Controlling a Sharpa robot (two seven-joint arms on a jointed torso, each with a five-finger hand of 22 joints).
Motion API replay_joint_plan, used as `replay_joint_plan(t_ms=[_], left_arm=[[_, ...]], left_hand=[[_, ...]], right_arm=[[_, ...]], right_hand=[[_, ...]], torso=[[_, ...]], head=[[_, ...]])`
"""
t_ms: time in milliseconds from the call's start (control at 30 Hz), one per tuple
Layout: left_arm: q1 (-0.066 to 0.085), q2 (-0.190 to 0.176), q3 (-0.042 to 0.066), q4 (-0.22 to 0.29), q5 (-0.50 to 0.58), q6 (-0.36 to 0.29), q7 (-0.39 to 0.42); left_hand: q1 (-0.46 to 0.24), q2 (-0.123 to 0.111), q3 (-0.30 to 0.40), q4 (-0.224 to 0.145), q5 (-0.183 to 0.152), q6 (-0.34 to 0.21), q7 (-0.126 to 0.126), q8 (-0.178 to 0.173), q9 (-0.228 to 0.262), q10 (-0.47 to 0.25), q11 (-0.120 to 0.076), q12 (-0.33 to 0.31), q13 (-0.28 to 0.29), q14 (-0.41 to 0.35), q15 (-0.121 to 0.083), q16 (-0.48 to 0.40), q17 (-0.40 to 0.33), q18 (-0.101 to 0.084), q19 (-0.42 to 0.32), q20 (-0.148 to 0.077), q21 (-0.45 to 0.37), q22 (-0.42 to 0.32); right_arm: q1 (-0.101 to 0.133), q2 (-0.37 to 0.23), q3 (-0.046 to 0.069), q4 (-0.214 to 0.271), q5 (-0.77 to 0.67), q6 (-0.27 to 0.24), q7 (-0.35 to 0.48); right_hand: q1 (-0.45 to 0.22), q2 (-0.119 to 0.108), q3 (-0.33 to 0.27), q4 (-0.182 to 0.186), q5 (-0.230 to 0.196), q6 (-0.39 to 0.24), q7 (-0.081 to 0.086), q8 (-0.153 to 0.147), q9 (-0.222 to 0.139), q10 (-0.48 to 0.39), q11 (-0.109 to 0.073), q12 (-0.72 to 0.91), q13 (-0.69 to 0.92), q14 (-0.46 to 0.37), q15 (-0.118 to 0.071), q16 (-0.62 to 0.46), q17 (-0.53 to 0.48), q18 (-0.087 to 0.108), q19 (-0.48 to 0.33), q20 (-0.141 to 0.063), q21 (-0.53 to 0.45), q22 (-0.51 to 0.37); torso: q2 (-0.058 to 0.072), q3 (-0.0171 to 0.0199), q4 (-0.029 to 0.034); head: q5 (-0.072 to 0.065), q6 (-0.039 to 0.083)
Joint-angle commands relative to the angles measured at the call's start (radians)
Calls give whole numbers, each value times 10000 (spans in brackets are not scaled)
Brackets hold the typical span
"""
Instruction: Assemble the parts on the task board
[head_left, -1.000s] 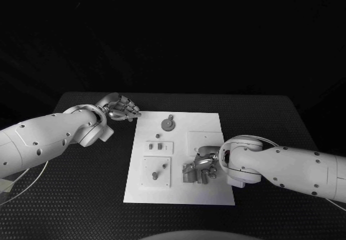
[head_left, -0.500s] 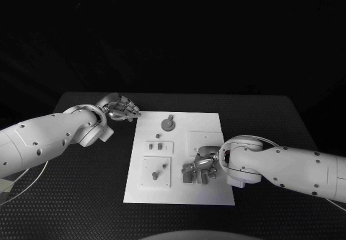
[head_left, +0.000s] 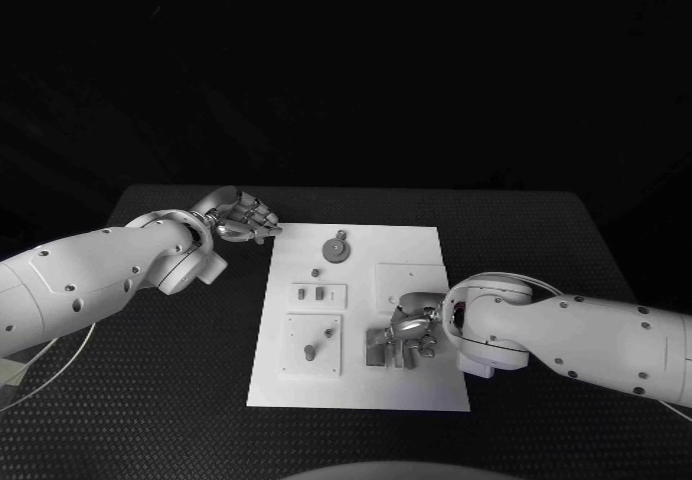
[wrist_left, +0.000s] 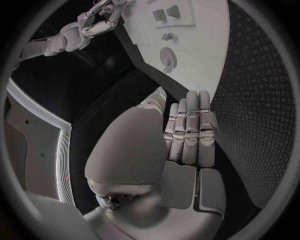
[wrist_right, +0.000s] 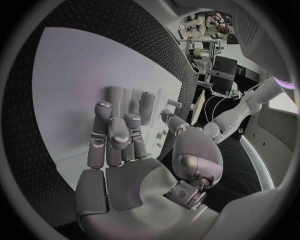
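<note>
The white task board (head_left: 361, 372) lies in the middle of the black table. My right hand (head_left: 407, 332) is low over its near right part, fingertips at a cluster of upright grey parts (head_left: 379, 351). In the right wrist view the fingers (wrist_right: 111, 130) reach onto these grey parts (wrist_right: 145, 106) while the thumb (wrist_right: 195, 159) stands apart; nothing is pinched. My left hand (head_left: 242, 216) hovers off the board's far left corner, fingers curled in and holding nothing. Its own wrist view shows the curled left-hand fingers (wrist_left: 190, 125) side by side.
Other parts on the board: a round grey disc (head_left: 336, 248) at the far end, a small peg (head_left: 317, 272), a small slotted plate (head_left: 319, 294), a square plate (head_left: 408, 278) and a square plate with a peg (head_left: 313, 345). Black mat (head_left: 548, 240) surrounds the board.
My right hand has shifted very slightly over the grey parts. The left arm and the parts on the board have stayed put.
</note>
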Motion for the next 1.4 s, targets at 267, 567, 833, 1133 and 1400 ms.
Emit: replay_joint_plan(t_ms=[267,567,833,1133,1400], left_arm=[[8,-13,4,13,37,90,38],[8,-18,3,20,37,104,29],[8,14,3,22,37,175,-11],[8,34,3,4,35,197,-25],[8,31,3,-4,30,208,-11]], left_hand=[[-93,-11,62,-8,41,-79,-11,-43,0,-76,-8,49,-11,95,11,-58,24,113,42,-2,65,-3],[-95,-11,69,-8,42,-78,-11,-43,1,-75,-9,51,-12,98,11,-65,33,113,42,-2,66,-2],[-94,-11,76,-10,44,-78,-12,-42,2,-75,-9,53,-13,101,11,-71,40,114,41,-3,67,-1],[-91,-10,83,-12,44,-77,-12,-42,2,-73,-10,56,-14,105,9,-77,49,115,42,-4,68,0],[-114,-8,85,-2,41,-75,-12,-40,4,-73,-9,59,-16,110,11,-87,62,112,43,0,69,2]], right_arm=[[146,-640,44,469,-266,-365,198],[477,-1119,187,572,-399,-220,120],[479,-1209,135,324,-1240,484,-137],[477,-1031,-102,157,-1323,790,-235],[416,-762,-353,55,-1199,971,-226]], right_hand=[[168,176,-146,-163,27,15,20,17,24,-38,-25,-25,15,19,-49,19,8,111,-48,-52,70,193],[260,300,-196,-269,29,63,14,25,30,2,-30,-9,21,39,-50,37,11,111,-33,-44,83,195],[640,814,-485,-1091,28,131,12,-2,24,38,-29,-21,20,40,-45,49,5,111,-41,-18,97,191],[930,1011,-648,-1955,27,277,-22,49,81,41,-59,-65,5,42,-66,21,-27,111,-47,31,64,176],[750,972,-709,-1963,27,306,-25,54,105,27,-60,-66,16,44,-65,4,-42,111,-48,61,31,163]], torso=[[-1,0,-12],[-3,-1,-5],[2,-5,-4],[5,1,12],[6,-3,-2]], head=[[14,61],[-15,87],[-12,69],[-74,103],[-75,102]])
